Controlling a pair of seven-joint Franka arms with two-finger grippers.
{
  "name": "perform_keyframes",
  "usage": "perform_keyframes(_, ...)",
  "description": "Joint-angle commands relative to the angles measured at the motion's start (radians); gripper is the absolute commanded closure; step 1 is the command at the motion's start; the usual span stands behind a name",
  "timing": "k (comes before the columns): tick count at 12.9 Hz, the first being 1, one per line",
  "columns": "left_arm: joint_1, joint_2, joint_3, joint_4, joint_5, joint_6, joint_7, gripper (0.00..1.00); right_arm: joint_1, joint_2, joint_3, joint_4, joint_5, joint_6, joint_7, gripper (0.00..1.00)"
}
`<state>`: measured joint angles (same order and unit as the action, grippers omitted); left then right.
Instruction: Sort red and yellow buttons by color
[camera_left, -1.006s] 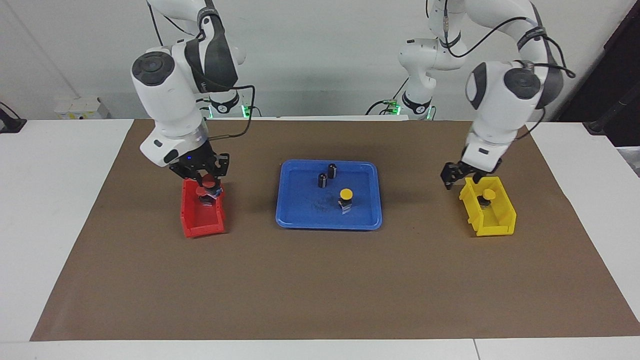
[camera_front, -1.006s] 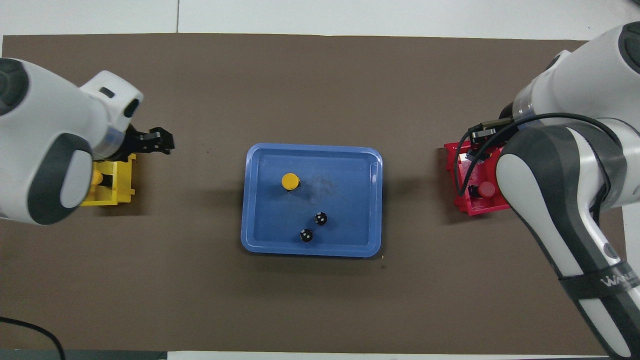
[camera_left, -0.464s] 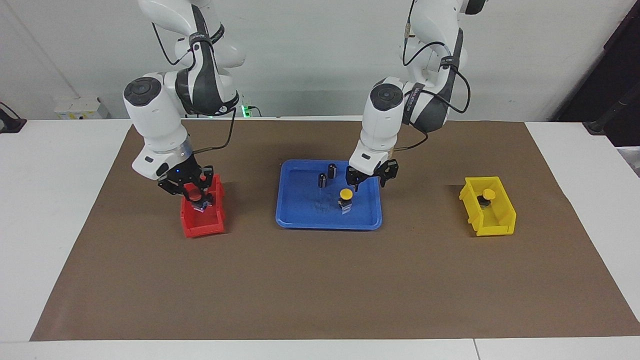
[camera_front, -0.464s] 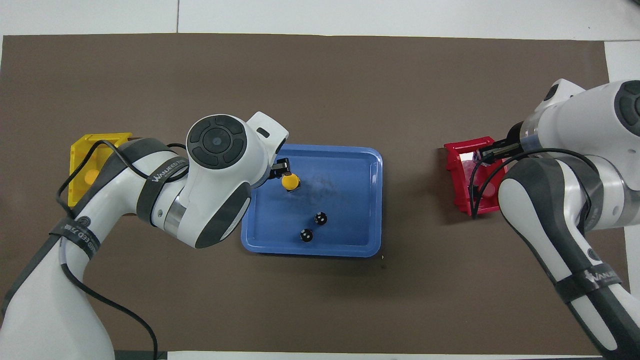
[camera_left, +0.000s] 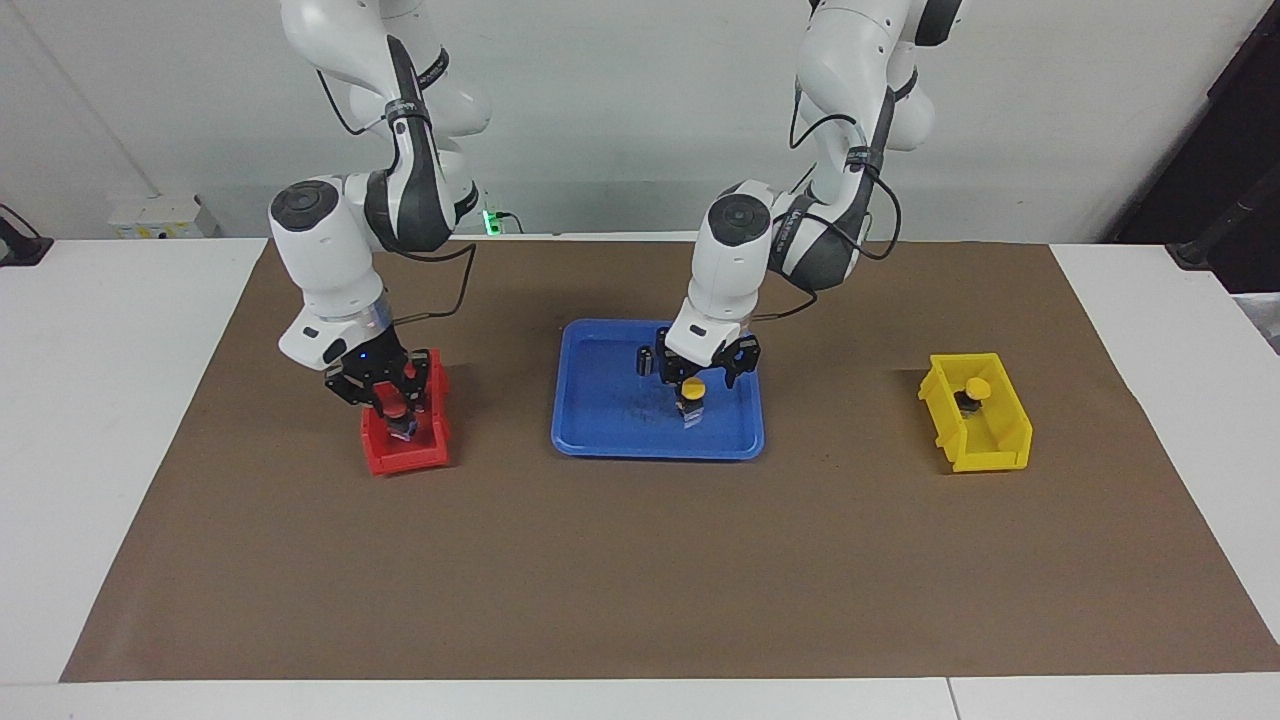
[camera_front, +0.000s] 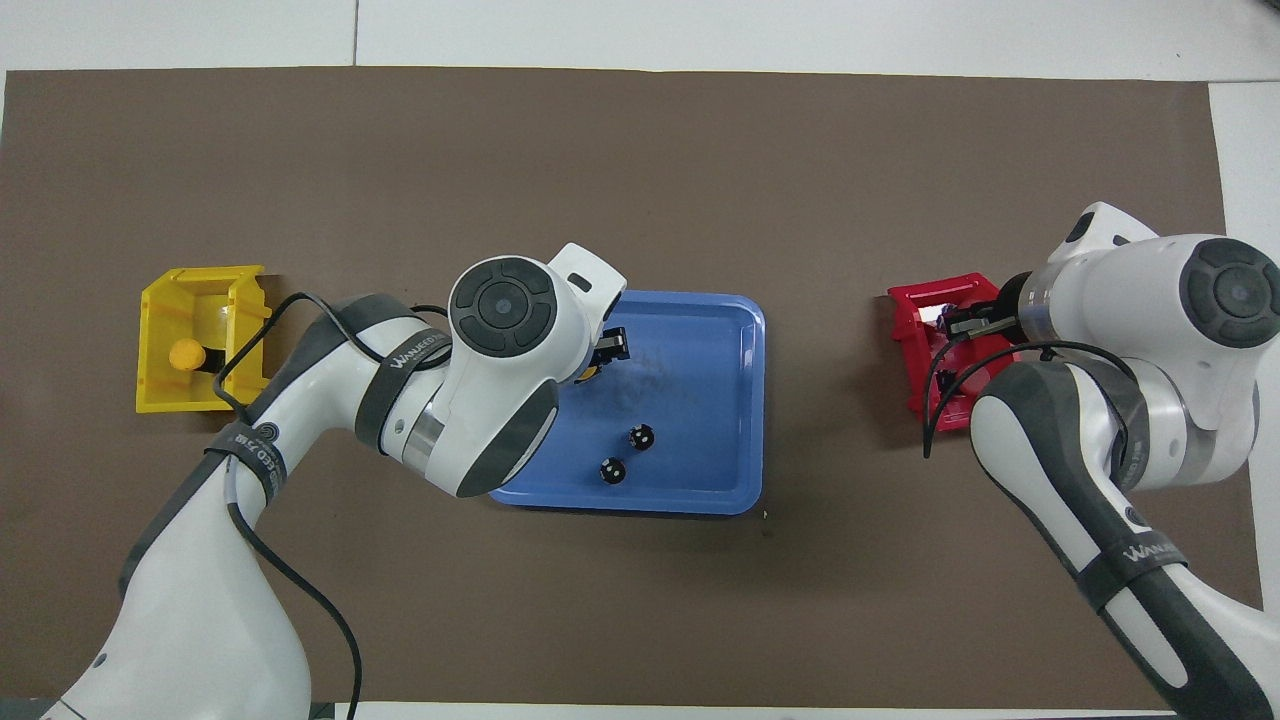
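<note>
Brown mat on white table (camera_left: 120, 450). Blue tray (camera_left: 600, 440) mid-mat holds the last yellow button (camera_left: 691, 393). Left gripper (camera_left: 700, 372) straddles its cap, fingers spread, not yet closed. Right gripper (camera_left: 392, 398), clamped on a red button (camera_left: 398, 410), hangs inside the red bin (camera_left: 405, 458). Yellow bin (camera_left: 985, 455) holds one yellow button. Risk: an off-centre close could tip the button or slide off its cap.

Counts only:
- Yellow buttons: two — one in the yellow bin (camera_left: 978, 420) at its 12 o'clock end (camera_left: 977, 390), one on the blue tray (camera_left: 610, 435) toward 3 o'clock (camera_left: 691, 388).
- Red buttons: two — one in the right gripper, one lying in the red bin (camera_left: 395, 455).
- Dark capless cylinders: two (camera_front: 641, 436) (camera_front: 612, 470).
- Bins: two.
- Trays: one.
</note>
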<state>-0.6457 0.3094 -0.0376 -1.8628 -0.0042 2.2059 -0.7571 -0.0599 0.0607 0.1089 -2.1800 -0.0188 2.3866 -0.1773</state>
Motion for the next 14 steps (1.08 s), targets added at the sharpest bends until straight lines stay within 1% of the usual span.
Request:
perform_keyframes(1,-0.025,0.023,0.018,0.024,-0.020,0.012,-0.066,0.98,-0.020,-0.010,0.015,-0.029,0.016,0.045,-0.028,0.75)
perform_keyframes(4,-0.022,0.025,0.018,0.025,-0.020,0.008,-0.071,0.99,-0.018,0.048,0.015,-0.026,0.016,0.081,-0.030,0.74)
perform_keyframes(6,-0.020,0.027,0.019,0.072,-0.022,-0.052,-0.077,0.99,-0.020,0.053,0.015,-0.024,0.016,0.074,-0.033,0.73)
perform_keyframes(7,-0.016,0.022,0.027,0.088,-0.022,-0.090,-0.076,0.99,-0.021,0.053,0.015,-0.024,0.016,0.072,-0.040,0.71)
perform_keyframes(8,-0.002,0.007,0.031,0.124,-0.017,-0.148,-0.071,0.99,-0.020,0.053,0.015,-0.024,0.016,0.072,-0.044,0.58)
perform_keyframes(9,0.039,-0.015,0.036,0.179,-0.013,-0.245,-0.058,0.99,-0.020,0.053,0.014,-0.018,0.016,0.060,-0.045,0.47)
perform_keyframes(10,0.079,-0.030,0.036,0.223,-0.011,-0.327,-0.001,0.99,-0.020,0.054,0.014,0.009,0.014,0.022,-0.047,0.36)
perform_keyframes(11,0.122,-0.053,0.036,0.237,-0.011,-0.371,0.060,0.99,-0.017,0.056,0.012,0.043,0.011,-0.027,-0.047,0.33)
perform_keyframes(12,0.189,-0.078,0.036,0.238,-0.010,-0.403,0.140,0.99,-0.018,0.056,0.014,0.095,0.011,-0.097,-0.047,0.31)
perform_keyframes(13,0.266,-0.088,0.039,0.238,-0.010,-0.417,0.251,0.99,-0.017,0.053,0.014,0.153,0.013,-0.183,-0.042,0.28)
perform_keyframes(14,0.338,-0.090,0.039,0.240,-0.010,-0.417,0.351,0.99,-0.014,0.044,0.014,0.211,0.013,-0.266,-0.036,0.23)
